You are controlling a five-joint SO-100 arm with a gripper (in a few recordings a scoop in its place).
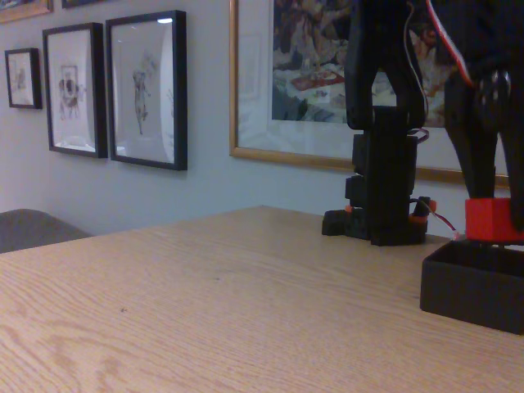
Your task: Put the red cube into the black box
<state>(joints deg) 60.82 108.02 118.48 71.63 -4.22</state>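
Note:
At the right edge of the fixed view, the red cube (491, 219) hangs just above the black box (467, 286), a low matte-black box on the wooden table. My gripper (494, 214) comes down from above with its black fingers on both sides of the cube, shut on it. The left finger (463, 155) is fully in sight; the right one runs along the frame edge. The cube's underside sits roughly level with the box's rim, over the box's opening. The box's right part is cut off by the frame.
The tall black robot base (385, 205) with wires and small orange-red clips stands behind the box. The wooden table (205, 303) stretches left and forward. Framed pictures hang on the wall behind.

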